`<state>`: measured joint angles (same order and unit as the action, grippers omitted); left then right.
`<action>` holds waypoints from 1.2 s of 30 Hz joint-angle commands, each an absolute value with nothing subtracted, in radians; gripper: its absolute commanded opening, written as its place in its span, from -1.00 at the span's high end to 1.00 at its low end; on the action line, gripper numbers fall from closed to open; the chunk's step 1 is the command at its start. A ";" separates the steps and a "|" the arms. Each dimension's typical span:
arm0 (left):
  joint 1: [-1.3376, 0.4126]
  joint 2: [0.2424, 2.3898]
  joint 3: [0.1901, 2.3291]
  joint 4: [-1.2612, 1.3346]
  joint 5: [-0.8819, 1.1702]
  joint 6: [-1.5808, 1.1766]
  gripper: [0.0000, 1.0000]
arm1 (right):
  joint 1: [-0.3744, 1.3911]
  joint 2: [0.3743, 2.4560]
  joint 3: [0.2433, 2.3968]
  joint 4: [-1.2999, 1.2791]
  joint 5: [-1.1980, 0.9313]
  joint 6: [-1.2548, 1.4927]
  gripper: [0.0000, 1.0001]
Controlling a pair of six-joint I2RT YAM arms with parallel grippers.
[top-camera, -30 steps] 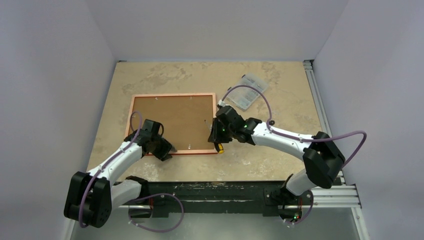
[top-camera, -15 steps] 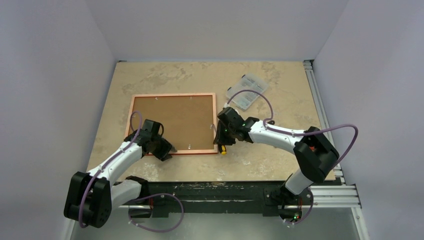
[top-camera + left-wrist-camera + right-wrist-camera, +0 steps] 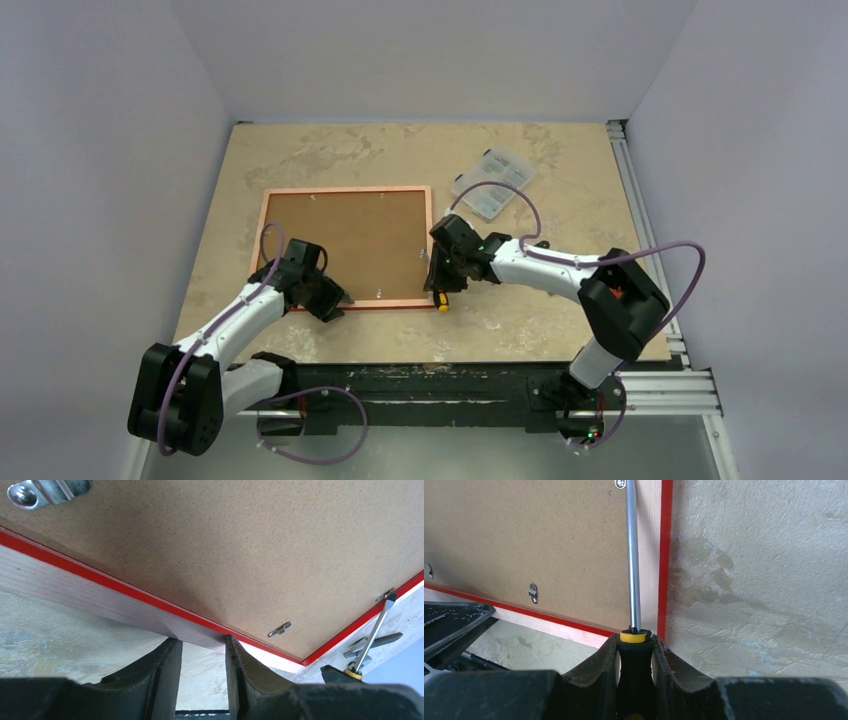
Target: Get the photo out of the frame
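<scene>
Tabletop seen from above, with two robot arms reaching in from the near edge. On the beige stone-patterned table (image 3: 330, 150) the frame (image 3: 345, 189) lies face down, left of centre. Its back rails look pale orange-brown from above. In the wrist views they are pale wood with a bright red line along the inner and outer edges.

The photo (image 3: 345, 245) sits inside the frame, also face down, so only its brown board back shows. Small metal tabs (image 3: 279, 629) sit on the board near the rails. A larger metal hanger (image 3: 45, 490) shows at one corner of the left wrist view.

The left gripper (image 3: 335, 300) is at the frame's near rail, close to the middle of it. In its own camera the fingers (image 3: 167, 665) stand a little apart, with bare table showing between them. Their tips meet the outer edge of the pale rail.

The right gripper (image 3: 437, 287) is at the frame's near-right corner. It is clamped on the black handle of a screwdriver (image 3: 631, 570), which has a yellow collar. The steel shaft runs along the right rail, away from the near edge. Its tip reaches a small metal fastener (image 3: 621, 483) beside that rail.

A clear plastic box (image 3: 492, 183) lies on the table beyond the right arm, apart from the frame.
</scene>
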<state>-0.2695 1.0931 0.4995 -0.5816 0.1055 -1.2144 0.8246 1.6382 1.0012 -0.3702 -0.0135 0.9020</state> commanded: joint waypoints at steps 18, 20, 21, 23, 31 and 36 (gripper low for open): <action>-0.272 1.109 0.486 -0.643 0.020 -1.157 0.32 | 0.835 1.665 1.066 -0.321 -0.188 0.793 1.00; -0.272 1.106 0.493 -0.649 0.005 -1.143 0.33 | 0.835 1.629 1.067 -0.335 -0.168 0.786 1.00; -0.272 1.104 0.495 -0.645 0.003 -1.126 0.32 | 0.835 1.606 1.069 -0.351 -0.138 0.775 1.00; -0.272 1.099 0.502 -0.644 -0.009 -1.097 0.33 | 0.835 1.557 1.067 -0.370 -0.101 0.762 1.00; -0.270 1.116 0.535 -0.648 -0.035 -0.988 0.60 | 0.833 1.337 0.935 -0.358 -0.025 0.777 1.00; -0.270 1.092 0.581 -0.715 -0.051 -0.988 0.52 | 0.833 1.198 0.826 -0.352 -0.007 0.782 1.00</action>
<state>-0.2756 1.0966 0.5430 -0.6422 0.0738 -1.0454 0.8310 1.2846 0.8959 -0.3672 -0.0448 0.7837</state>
